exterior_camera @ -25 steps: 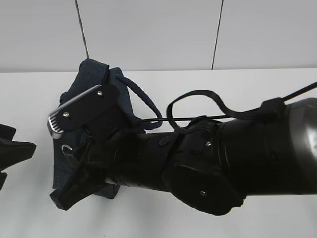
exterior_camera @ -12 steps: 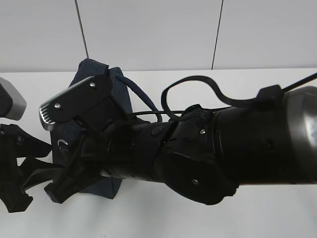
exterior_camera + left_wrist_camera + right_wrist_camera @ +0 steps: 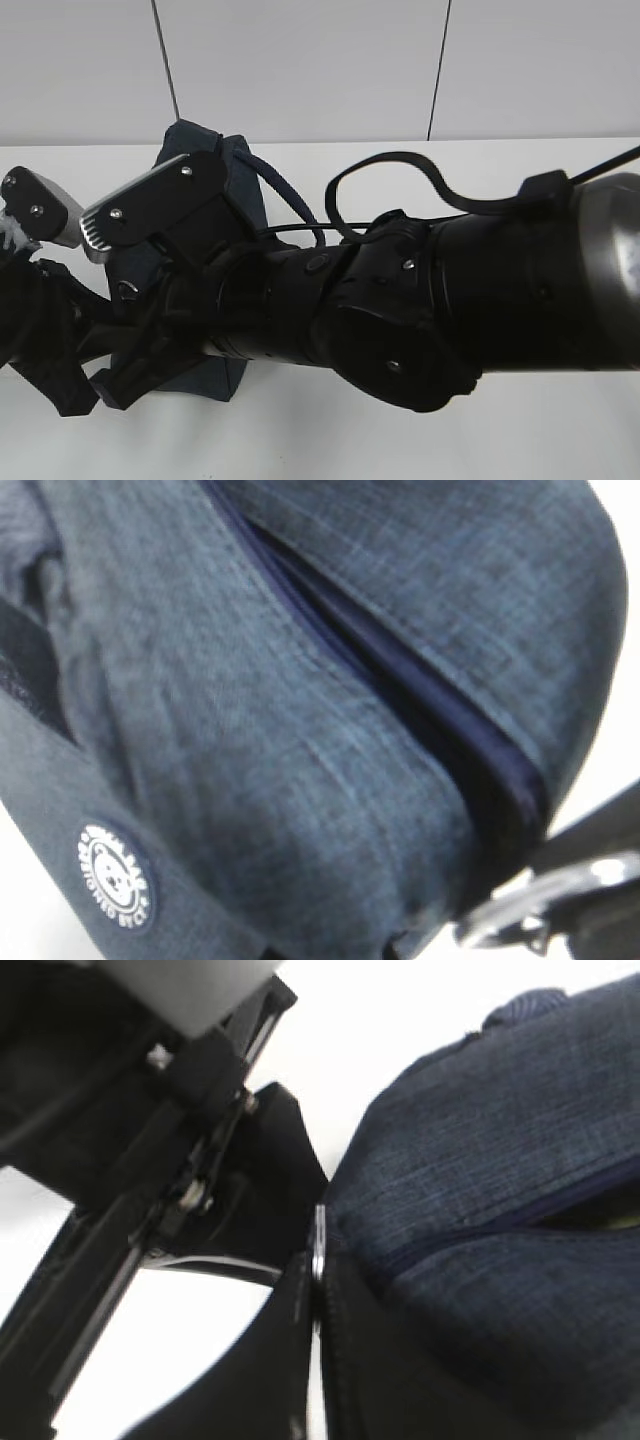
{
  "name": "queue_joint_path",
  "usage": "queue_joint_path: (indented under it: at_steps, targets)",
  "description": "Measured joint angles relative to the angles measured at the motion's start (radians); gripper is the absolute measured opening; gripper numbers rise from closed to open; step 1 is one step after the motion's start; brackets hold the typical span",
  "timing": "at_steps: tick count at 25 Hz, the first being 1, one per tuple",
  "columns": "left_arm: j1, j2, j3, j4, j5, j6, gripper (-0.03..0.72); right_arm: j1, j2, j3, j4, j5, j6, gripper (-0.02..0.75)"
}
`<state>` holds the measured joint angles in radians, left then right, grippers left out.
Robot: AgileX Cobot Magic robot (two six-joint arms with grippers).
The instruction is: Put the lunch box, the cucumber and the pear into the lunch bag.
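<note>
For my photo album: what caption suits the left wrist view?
Close-up of the navy lunch bag, its dark zipper seam running diagonally, a round white logo patch low on the side.

One lunch bag (image 3: 236, 190) on the table (image 3: 520, 180), dark navy, and that's the only bag out here. Two black arms crowd it: one gripper from the left (image 3: 95, 345), one from the right (image 3: 165, 330). One looped handle (image 3: 290, 200) on the bag, one metal ring pull (image 3: 127, 291), one round white badge (image 3: 116, 890) on its side. One zipper line (image 3: 400, 680) across the fabric.
</note>
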<state>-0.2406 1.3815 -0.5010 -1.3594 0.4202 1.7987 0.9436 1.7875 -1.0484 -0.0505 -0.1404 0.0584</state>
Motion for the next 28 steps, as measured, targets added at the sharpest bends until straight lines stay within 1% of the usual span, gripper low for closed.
queue_joint_path:
  at_steps: [5, 11, 13, 22, 26, 28]
  targets:
    - [0.000, 0.001, 0.000, -0.010, 0.000, 0.002, 0.020, 0.000, -0.013, -0.023, 0.000, 0.007, 0.000, 0.000]
    - [0.000, 0.001, 0.000, -0.013, 0.000, 0.002, 0.016, -0.004, -0.037, -0.076, 0.000, 0.100, -0.010, 0.000]
    - [0.000, 0.001, 0.000, -0.013, 0.000, 0.002, 0.015, -0.018, -0.044, -0.086, 0.000, 0.112, -0.012, 0.000]
    - [0.000, 0.001, 0.000, -0.037, 0.002, 0.005, 0.014, -0.119, -0.059, -0.143, 0.002, 0.122, -0.016, 0.000]
    - [0.000, 0.001, 0.000, -0.045, 0.010, 0.005, 0.013, -0.185, -0.020, -0.242, 0.002, 0.183, -0.016, 0.000]
    - [0.000, 0.001, 0.000, -0.045, 0.013, 0.005, 0.013, -0.210, 0.019, -0.292, 0.002, 0.190, -0.016, 0.000]
